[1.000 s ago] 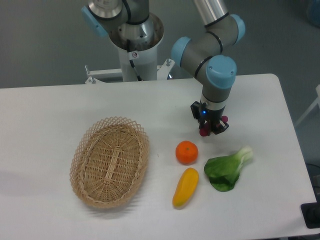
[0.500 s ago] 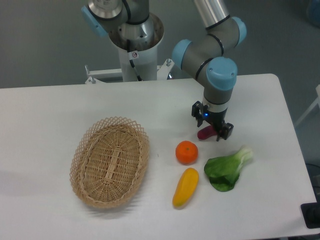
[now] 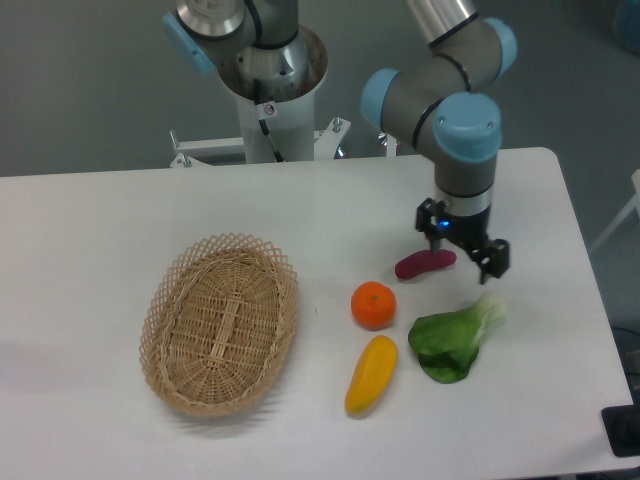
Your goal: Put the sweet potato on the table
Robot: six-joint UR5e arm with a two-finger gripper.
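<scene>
Lying on the table, the sweet potato sits at one o'clock from the orange; the gripper, fingers spread, hangs just beside it, holding nothing.

A single fixed camera looks down at a steep slant from the near edge of the table, facing 12 o'clock toward the arm's pedestal. It sits at mid distance, high enough to take in almost the whole tabletop. The right corners show at 2 and 4 o'clock; the left edge runs out of frame. Grey floor fills the top band.
</scene>
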